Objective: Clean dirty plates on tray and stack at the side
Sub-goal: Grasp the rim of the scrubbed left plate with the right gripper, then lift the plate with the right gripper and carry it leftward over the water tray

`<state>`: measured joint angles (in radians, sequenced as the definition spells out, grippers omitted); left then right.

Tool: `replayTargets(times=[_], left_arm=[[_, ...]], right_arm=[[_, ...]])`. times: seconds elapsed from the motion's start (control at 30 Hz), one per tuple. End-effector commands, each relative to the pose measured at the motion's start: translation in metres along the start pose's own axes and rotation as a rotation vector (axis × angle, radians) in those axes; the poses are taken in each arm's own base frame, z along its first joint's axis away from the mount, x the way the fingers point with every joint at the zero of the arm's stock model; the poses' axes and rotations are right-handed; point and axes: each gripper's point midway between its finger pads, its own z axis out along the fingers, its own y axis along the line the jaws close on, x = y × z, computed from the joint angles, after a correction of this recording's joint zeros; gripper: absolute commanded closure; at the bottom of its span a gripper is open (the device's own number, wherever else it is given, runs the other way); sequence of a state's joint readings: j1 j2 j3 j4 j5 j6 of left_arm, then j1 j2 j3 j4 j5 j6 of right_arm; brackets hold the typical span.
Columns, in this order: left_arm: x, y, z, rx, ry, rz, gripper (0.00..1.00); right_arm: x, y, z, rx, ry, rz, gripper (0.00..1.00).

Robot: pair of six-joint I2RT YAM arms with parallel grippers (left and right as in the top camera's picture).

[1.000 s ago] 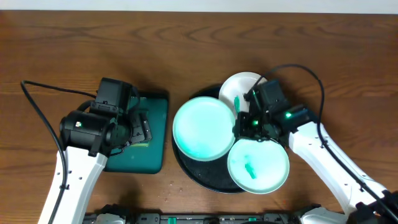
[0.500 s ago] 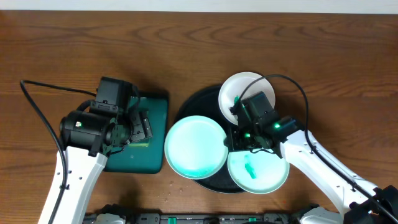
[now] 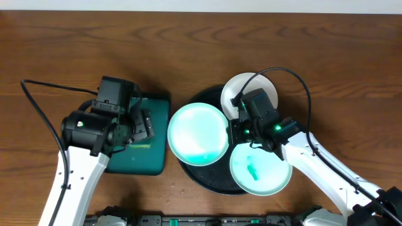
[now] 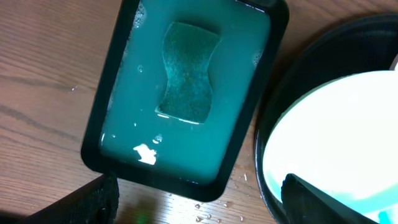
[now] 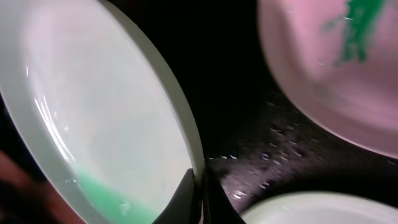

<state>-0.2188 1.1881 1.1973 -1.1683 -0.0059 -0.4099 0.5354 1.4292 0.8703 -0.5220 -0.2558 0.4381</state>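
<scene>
**Desk** (image 3: 326,50): brown wood.

**Tray** (image 3: 195,173): round, black, right of centre, toward the near edge. Holds two plates.

**Large plate** (image 3: 198,134): held above the tray's left side, overhanging its rim. Green residue shows inside it.

**White plate** (image 3: 242,88): at the tray's far side.

**Near plate** (image 3: 260,171): green smear on it.

**Right gripper** (image 5: 200,186): clamped on the large plate's rim.

**Left gripper** (image 4: 199,208): fingers spread wide, holding nothing, hanging over the basin.

**Basin** (image 3: 157,150): left of centre, filled with water.

**Sponge** (image 4: 186,71): lying in the basin.

**Step in hand (judged):** presenting the first dirty plate for washing.

**Next move:** the left gripper takes the sponge while the right keeps the plate steady; a thin rim grip may slip.
</scene>
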Motion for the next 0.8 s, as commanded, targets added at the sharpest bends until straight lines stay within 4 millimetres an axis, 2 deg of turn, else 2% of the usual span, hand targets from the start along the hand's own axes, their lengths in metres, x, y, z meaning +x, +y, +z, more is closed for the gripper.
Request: replayTargets(times=[0.0,0.17,0.27,0.4,0.53,0.77], left_arm=[[-0.002,0.001,0.004,-0.019,0.004,0.014,0.16],[-0.006,0.008,0.005,-0.057,-0.014,0.01,0.16],[-0.007,0.009,0.004,-0.064,-0.019,0.005,0.16],[-0.016,0.014,-0.002,-0.063,-0.043,-0.058,0.16],[-0.028,0.029,-0.012,-0.068,-0.069,-0.136,0.16],[-0.045,0.063,-0.037,-0.027,-0.092,-0.34,0.16]], right_arm=[[-0.021,-0.003,-0.016,0.08,-0.059,-0.046,0.99],[-0.036,-0.007,-0.038,0.178,-0.045,-0.07,0.99],[-0.049,-0.003,-0.043,0.206,-0.035,-0.092,0.99],[-0.067,0.003,-0.034,0.216,-0.013,-0.107,0.99],[-0.086,0.015,-0.02,0.213,0.002,-0.13,0.99],[-0.123,0.056,-0.007,0.185,-0.007,-0.202,0.99]])
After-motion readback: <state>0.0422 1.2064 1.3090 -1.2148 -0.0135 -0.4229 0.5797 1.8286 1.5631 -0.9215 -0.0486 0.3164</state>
